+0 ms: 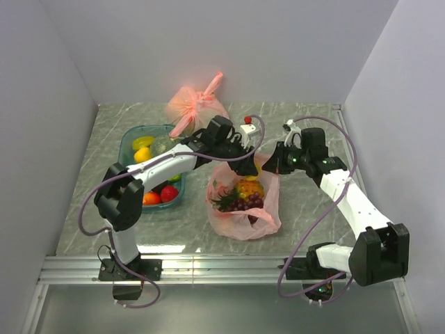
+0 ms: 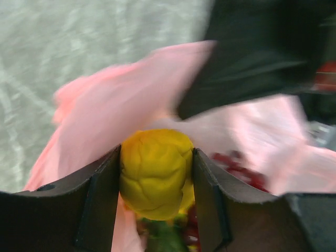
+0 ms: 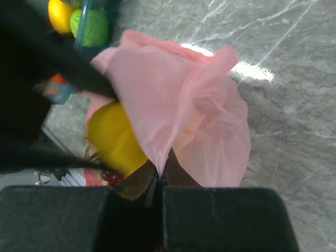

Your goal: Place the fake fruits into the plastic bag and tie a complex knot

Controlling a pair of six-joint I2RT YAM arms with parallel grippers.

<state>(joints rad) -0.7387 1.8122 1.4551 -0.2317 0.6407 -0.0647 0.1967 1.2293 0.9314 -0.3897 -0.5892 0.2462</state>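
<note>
The salmon-pink plastic bag [image 1: 245, 221] lies open at the table's middle and holds a pineapple [image 1: 248, 188] and purple grapes [image 1: 245, 203]. My left gripper [image 1: 249, 167] hangs over the bag's mouth, shut on a lumpy yellow fruit [image 2: 156, 173]; the bag [image 2: 105, 121] shows behind it. My right gripper [image 1: 270, 165] is shut on the bag's rim at the right side and holds it up. In the right wrist view the gripper [image 3: 163, 170] pinches the pink film [image 3: 178, 94], with the yellow fruit [image 3: 113, 139] to its left.
A teal basket [image 1: 128, 142] left of the bag holds several fruits, among them a lime [image 3: 89, 26] and a red apple [image 1: 169, 193]. A paler tied pink bag [image 1: 189, 104] stands at the back. A small red object [image 1: 247, 120] is on my left gripper's white camera mount.
</note>
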